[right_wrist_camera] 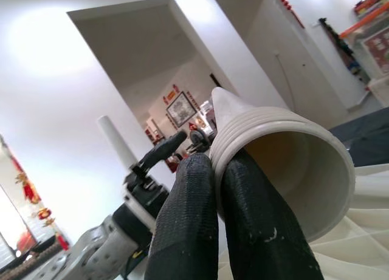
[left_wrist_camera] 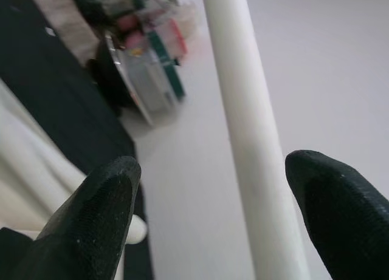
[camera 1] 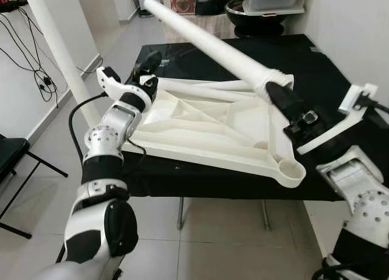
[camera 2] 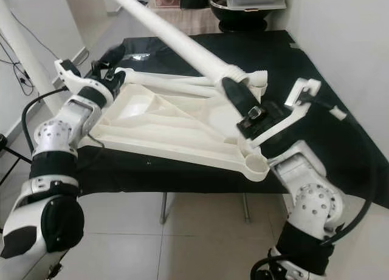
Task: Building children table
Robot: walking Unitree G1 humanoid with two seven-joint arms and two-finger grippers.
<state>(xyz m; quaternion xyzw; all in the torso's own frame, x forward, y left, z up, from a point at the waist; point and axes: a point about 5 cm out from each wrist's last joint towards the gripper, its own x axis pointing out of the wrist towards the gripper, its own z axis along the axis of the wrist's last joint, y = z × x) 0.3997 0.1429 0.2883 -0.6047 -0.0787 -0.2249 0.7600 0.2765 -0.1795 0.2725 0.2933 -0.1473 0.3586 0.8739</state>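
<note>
My right claw [camera 2: 234, 88] is clamped on the leg's [camera 2: 176, 40] threaded end above the tabletop [camera 2: 182, 125]; my left claw [camera 1: 149, 64], fingers apart, hovers above its far corner.

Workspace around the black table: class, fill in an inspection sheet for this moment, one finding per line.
Surface: black table, tabletop on it.
Job's things: white tabletop upside down; one white leg at its far corner, another leg upright at left.
Clutter: clear storage box on black basin behind table; black chair at left.
Grippers: right end effector pinches the leg's ribbed end; left end effector open above the left corner.
Cables: black cable by left arm; wall wires.
Surroundings: tiled floor, white walls.
</note>
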